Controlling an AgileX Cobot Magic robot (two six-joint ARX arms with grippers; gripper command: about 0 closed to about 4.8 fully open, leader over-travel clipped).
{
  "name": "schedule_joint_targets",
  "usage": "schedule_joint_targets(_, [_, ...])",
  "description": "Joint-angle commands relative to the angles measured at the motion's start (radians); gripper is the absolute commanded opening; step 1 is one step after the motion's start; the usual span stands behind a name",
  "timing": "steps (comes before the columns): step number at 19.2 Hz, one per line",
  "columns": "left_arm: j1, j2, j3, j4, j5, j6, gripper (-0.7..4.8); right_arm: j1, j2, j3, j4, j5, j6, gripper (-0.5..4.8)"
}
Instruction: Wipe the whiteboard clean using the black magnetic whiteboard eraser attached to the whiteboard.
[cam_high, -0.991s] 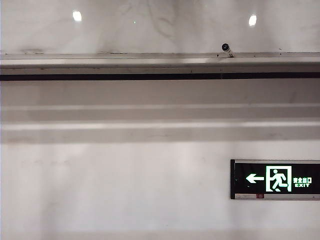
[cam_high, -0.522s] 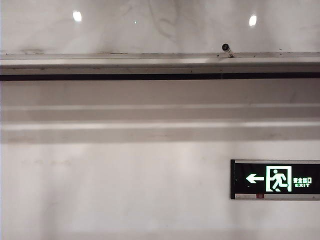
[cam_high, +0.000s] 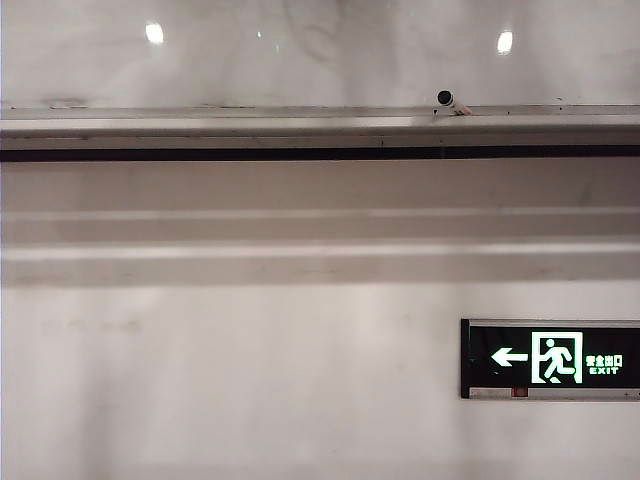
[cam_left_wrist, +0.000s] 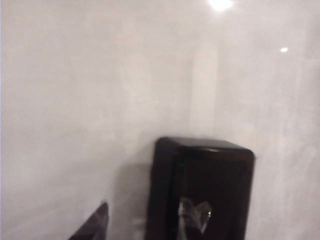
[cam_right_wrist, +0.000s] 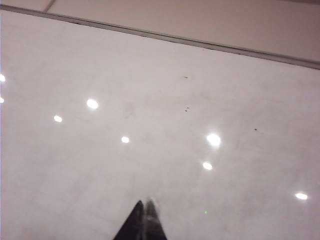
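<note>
While the left gripper (cam_left_wrist: 165, 227) is open, with one fingertip (cam_left_wrist: 95, 225) beside the black eraser (cam_left_wrist: 200, 195) on the whiteboard (cam_left_wrist: 100, 90) and the other in front of it, the right gripper (cam_right_wrist: 142, 222) is closed.

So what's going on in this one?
A two-arm robot is set to wipe a whiteboard. The left gripper is at the black eraser, which sits on the board; one finger shows beside it with a gap, the other is in front of its dark face, so no grip can be confirmed. The right gripper is shut, empty and pointed at the board. The exterior view shows the board's metal rail and an exit sign, but no arms.
</note>
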Motion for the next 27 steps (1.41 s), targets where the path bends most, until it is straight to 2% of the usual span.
schedule_joint_targets(1, [0.033, -0.019, -0.007, -0.083, -0.129, 0.008, 1.74, 0.002, -0.003, 0.003, 0.009, -0.002, 0.01, -0.01])
schedule_joint_targets(4, [0.026, -0.076, -0.007, -0.202, -0.119, 0.008, 1.74, 0.002, -0.003, 0.003, -0.008, 0.002, 0.01, -0.01])
schedule_joint_targets(7, [0.023, -0.138, -0.008, -0.271, -0.039, 0.008, 1.74, 0.002, 0.005, 0.003, -0.04, 0.002, 0.01, -0.01])
schedule_joint_targets(9, [0.023, -0.181, -0.008, -0.301, -0.029, 0.01, 1.74, 0.002, 0.022, 0.003, -0.052, 0.006, 0.011, -0.01])
schedule_joint_targets(15, [0.023, -0.341, -0.008, -0.444, 0.013, 0.068, 1.71, 0.001, 0.159, 0.002, -0.071, 0.047, 0.01, 0.02])
schedule_joint_targets(16, [0.023, -0.368, -0.008, -0.479, 0.013, 0.072, 1.47, 0.001, 0.182, 0.002, -0.073, 0.047, 0.01, 0.39])
schedule_joint_targets(18, [0.023, -0.426, -0.008, -0.56, 0.068, 0.103, 0.07, 0.0, 0.252, 0.002, -0.07, 0.055, 0.01, 3.47])
schedule_joint_targets(19, [0.023, -0.452, -0.008, -0.594, 0.109, 0.127, -0.06, 0.0, 0.291, 0.002, -0.063, 0.057, 0.01, 4.13])
schedule_joint_targets(23, [0.023, -0.523, -0.008, -0.639, 0.126, 0.136, -0.06, 0.0, 0.428, 0.002, 0.025, 0.132, 0.124, 4.13])
schedule_joint_targets(27, [0.023, -0.544, -0.008, -0.656, 0.128, 0.135, -0.06, 0.0, 0.554, 0.002, 0.248, 0.228, 0.208, 4.09])
